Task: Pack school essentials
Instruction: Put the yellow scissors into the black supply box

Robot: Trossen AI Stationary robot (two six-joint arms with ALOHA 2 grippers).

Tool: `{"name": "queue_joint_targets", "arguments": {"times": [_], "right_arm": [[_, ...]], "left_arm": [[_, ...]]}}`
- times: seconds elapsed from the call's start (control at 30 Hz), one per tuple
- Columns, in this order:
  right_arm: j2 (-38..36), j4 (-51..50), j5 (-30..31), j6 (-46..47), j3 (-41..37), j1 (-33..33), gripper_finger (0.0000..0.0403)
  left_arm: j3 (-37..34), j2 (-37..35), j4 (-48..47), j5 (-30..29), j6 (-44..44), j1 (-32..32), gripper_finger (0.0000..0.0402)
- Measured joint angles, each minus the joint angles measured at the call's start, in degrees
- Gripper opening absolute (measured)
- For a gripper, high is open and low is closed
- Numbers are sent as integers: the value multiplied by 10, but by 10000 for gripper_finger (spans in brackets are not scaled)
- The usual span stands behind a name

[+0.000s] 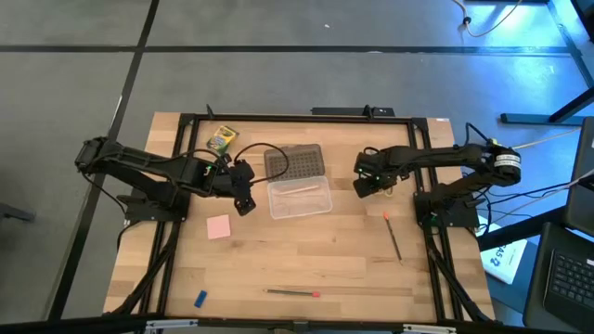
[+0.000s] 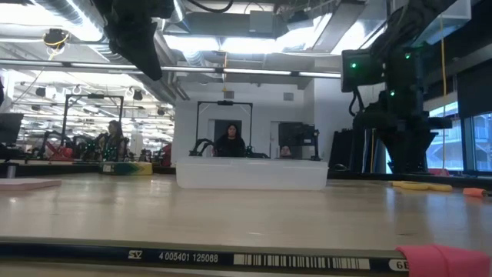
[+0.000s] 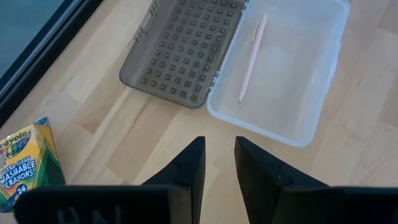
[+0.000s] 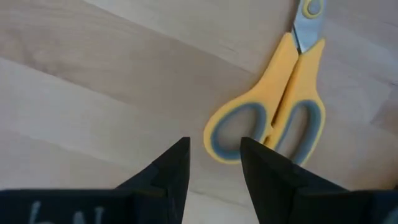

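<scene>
The clear case (image 1: 300,197) lies open near the middle of the wooden desk (image 1: 306,260), its grey studded lid (image 1: 295,161) folded flat on the far side, touching it along the hinge, and one thin pale pencil (image 3: 252,57) rests inside the clear tray. The left gripper (image 1: 243,192) hovers just left of the case, above the desk, its fingers (image 3: 186,171) released and parted by a narrow gap with nothing between them. The green-yellow crayon box (image 1: 221,139) lies left of the lid, toward the far edge of the desk, apart from the case. The pink square notepad (image 1: 218,226) sits flat to the near left of the case, just past the left gripper. The right gripper (image 1: 368,181) hangs to the right of the case, its fingers (image 4: 171,168) apart and empty, poised just above the grey-lined handle loops of the yellow-handled scissors (image 4: 280,112), which lie closed and flat on the desk beneath it. Farther right and nearer the front than the case, a dark pencil (image 1: 393,237) with an orange tip lies at a slant. Well in front of the case, another pencil (image 1: 292,292) lies along the near edge, and the tiny blue eraser (image 1: 200,299) sits to the near left of it, well apart from the case. Beyond the desk, people sit in the room behind
</scene>
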Motion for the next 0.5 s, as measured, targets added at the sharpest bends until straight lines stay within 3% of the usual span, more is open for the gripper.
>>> {"name": "queue_joint_targets", "arguments": {"times": [0.5], "right_arm": [[75,25,-36,-31,0,-15,144]], "left_arm": [[0,0,0,0,0,0,80]]}}
